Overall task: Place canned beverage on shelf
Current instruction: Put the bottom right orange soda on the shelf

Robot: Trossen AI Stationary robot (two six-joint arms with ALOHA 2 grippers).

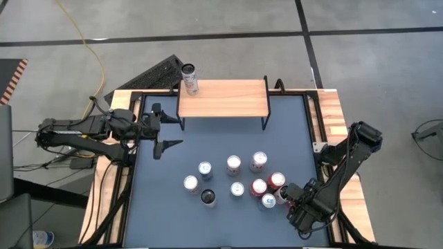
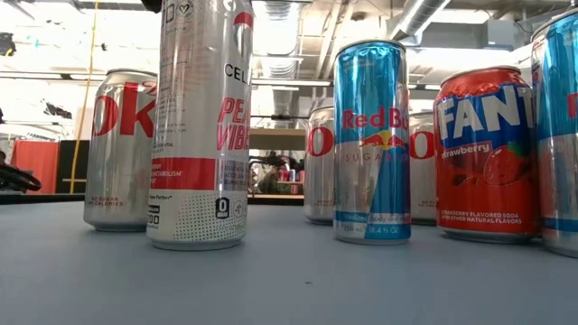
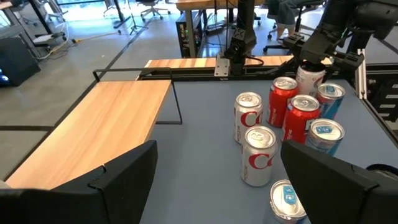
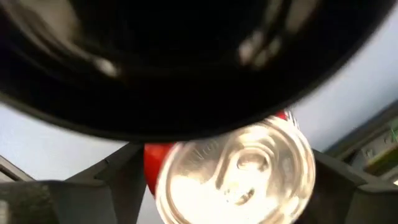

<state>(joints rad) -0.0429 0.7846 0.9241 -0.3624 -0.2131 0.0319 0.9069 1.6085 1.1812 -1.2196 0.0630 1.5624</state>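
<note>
Well away from the shelf (image 1: 222, 97), right gripper (image 1: 291, 200) straddles a silver-topped can (image 4: 233, 174), fingers spread on either side, not yet pinching — centre before squeezing; left gripper (image 1: 160, 131) waits spread near the shelf.

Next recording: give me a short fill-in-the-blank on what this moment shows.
1. The number of cans standing on the shelf is ____.
2. That can stands at the shelf's ____ end in the high view.
3. The right claw is at the can cluster's ____ edge in the high view.

Missing words: one; left; right
</note>
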